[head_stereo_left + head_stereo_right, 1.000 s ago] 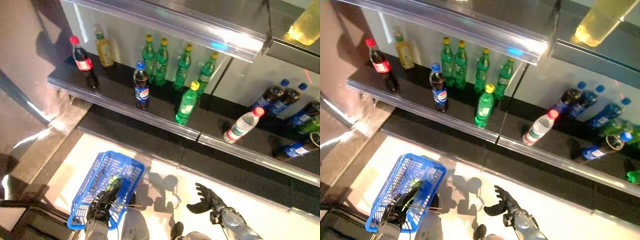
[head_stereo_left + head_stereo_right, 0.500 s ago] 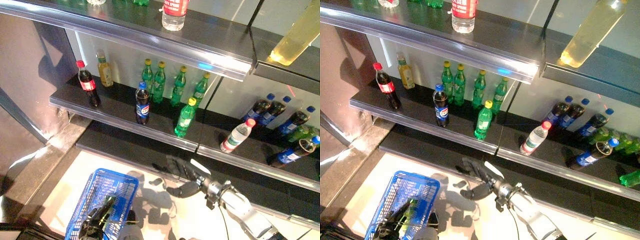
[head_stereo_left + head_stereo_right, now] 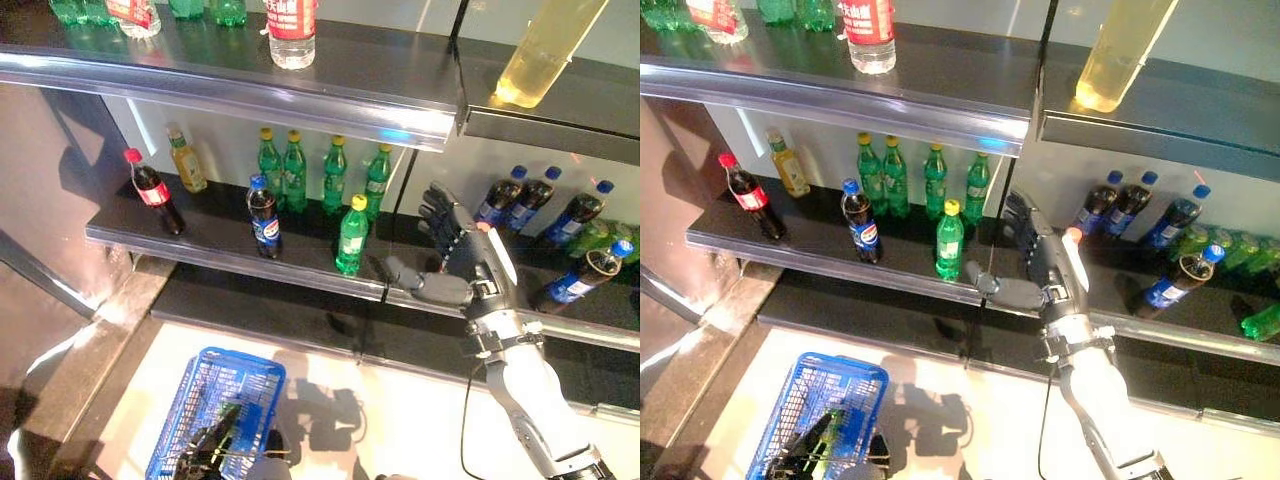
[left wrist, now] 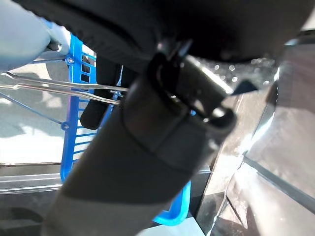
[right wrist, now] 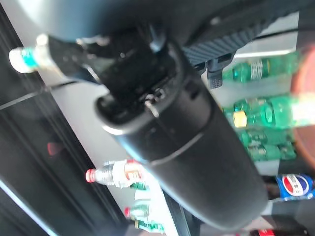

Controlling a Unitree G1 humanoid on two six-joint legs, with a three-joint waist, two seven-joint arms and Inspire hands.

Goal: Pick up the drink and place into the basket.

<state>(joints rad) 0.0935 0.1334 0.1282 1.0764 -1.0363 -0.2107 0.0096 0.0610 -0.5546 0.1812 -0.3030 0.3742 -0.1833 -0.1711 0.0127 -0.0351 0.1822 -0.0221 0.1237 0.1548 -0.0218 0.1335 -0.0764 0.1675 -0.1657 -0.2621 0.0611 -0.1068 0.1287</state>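
My right hand is raised in front of the middle shelf, open with its fingers spread. It is just right of a green bottle with a yellow cap and apart from it. A red cap peeks out behind the hand; the rest of that bottle is hidden. A blue-capped cola bottle stands further left. Low down, my left hand is shut on the wire handle of the blue basket. Something green glints by that hand; I cannot tell what it is.
Several green bottles, a yellow drink and a red-capped cola share the middle shelf. To the right are dark blue-capped bottles, all standing. The upper shelf overhangs, bearing a water bottle.
My right arm has risen from floor height to the middle shelf, now covering the standing water bottle. The camera has tilted up. The left hand still holds the basket.
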